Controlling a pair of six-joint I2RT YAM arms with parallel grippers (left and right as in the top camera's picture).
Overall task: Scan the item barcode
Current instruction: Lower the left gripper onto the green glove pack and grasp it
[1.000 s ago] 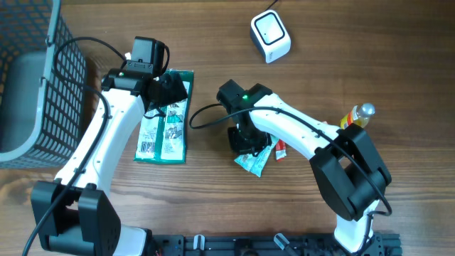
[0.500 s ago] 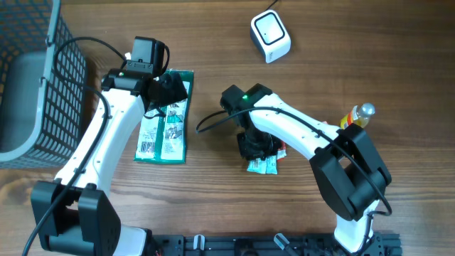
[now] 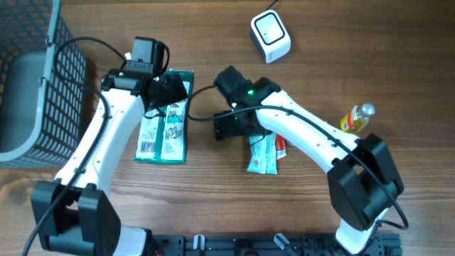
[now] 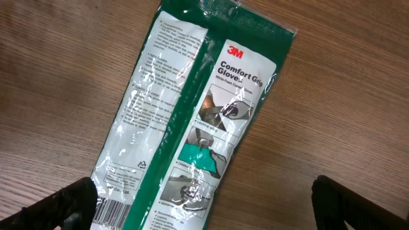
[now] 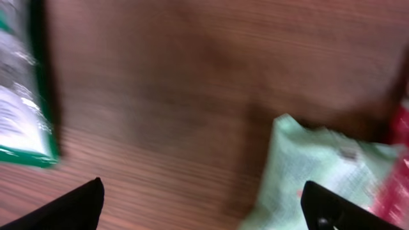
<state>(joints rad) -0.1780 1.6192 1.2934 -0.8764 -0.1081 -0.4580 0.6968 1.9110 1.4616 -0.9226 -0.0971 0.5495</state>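
The right tool (image 3: 226, 128) is seen spread wide and empty above the wooden surface (image 3: 213, 185), between the green glove pack (image 3: 166, 117) and the pale green packet (image 3: 261, 153). The packet is laid flat on the surface, touching a red sachet (image 3: 281, 148), well apart from the white scanner (image 3: 270, 37). The left tool (image 4: 211, 207) is likewise held open, poised over the glove pack, whose barcode (image 4: 118, 211) is shown near its lower end. A yellow bottle (image 3: 355, 117) is laid beside the right arm
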